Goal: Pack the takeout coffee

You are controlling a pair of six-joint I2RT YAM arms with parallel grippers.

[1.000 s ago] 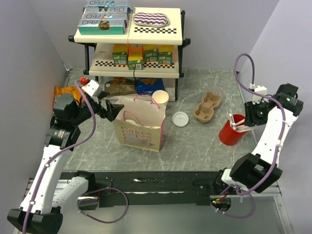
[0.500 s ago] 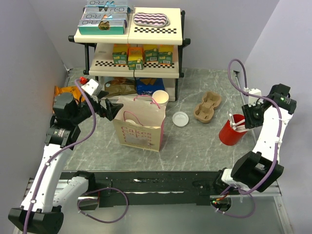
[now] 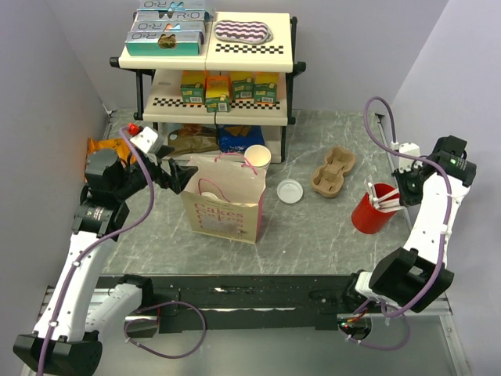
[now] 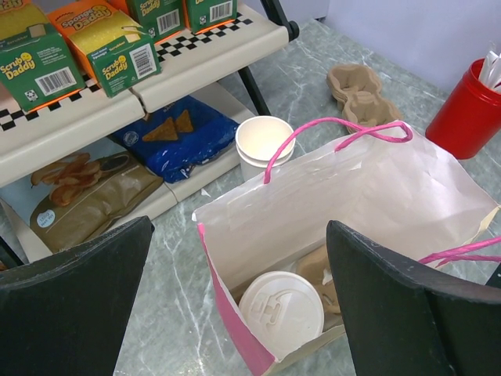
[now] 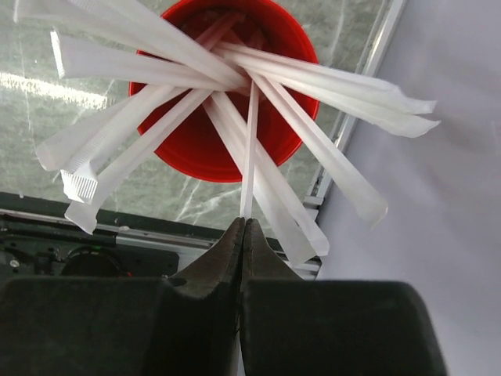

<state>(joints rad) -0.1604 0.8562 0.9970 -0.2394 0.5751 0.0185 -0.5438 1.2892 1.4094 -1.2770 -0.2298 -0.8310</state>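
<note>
Right pincer (image 5: 244, 235) was clenched on a thin white wrapped straw (image 5: 249, 149) from the red plastic cup (image 5: 188, 157) ahead, which likely needed lifting clear for the bagged white-lidded paper cup (image 4: 280, 313).

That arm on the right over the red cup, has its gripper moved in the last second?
Yes, a little. In the top view the right gripper, shut on a straw, has edged down by the red cup, which sits where it was.

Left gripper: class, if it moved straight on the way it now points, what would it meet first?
Most likely the paper bag: the left gripper points almost level over its open top, where the lidded takeout coffee sits. Depth is unclear, so the bag's rim or a handle could come first.
</note>
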